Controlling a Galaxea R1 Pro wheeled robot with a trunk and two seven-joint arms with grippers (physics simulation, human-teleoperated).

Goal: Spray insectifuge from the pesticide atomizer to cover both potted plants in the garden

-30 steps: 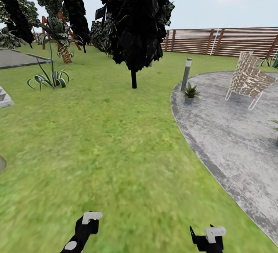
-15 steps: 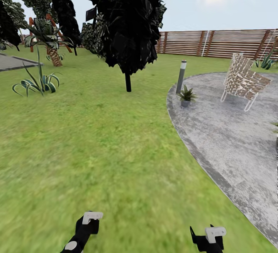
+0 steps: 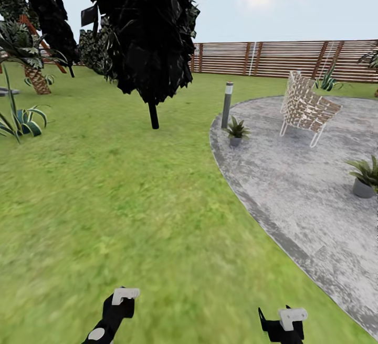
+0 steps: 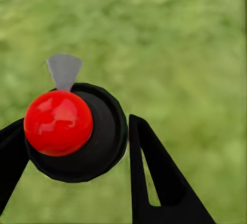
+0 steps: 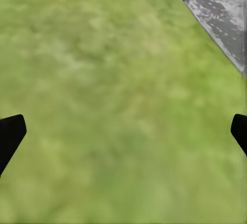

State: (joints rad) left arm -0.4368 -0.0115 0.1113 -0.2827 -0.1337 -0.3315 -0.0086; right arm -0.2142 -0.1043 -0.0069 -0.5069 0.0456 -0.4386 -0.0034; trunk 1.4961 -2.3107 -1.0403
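Two potted plants stand on the round grey stone patio [image 3: 304,202]: one [image 3: 236,127] at its near-left rim beside a bollard lamp, the other [image 3: 363,172] at the right edge of the head view. Both are several metres ahead of my arms. In the left wrist view, my left gripper [image 4: 77,121] is shut on a dark round thing [image 4: 105,136] with a red ball and a pale grey wedge. It looks like the pesticide atomizer seen end-on. My right gripper [image 5: 128,121] is open over grass, nothing between its fingers. Both arms show low in the head view, the left [image 3: 118,307] and the right [image 3: 283,323].
A dark tree [image 3: 152,44] stands ahead on the lawn, its trunk left of the grey bollard lamp [image 3: 227,103]. A woven chair [image 3: 307,108] sits on the patio. A brown slatted fence [image 3: 273,59] closes the back. Spiky plants [image 3: 21,118] and a palm [image 3: 31,65] are far left.
The whole head view has slid left, so the camera has turned right. The second potted plant has come into view at the right. Both arms sit at the same place in the picture.
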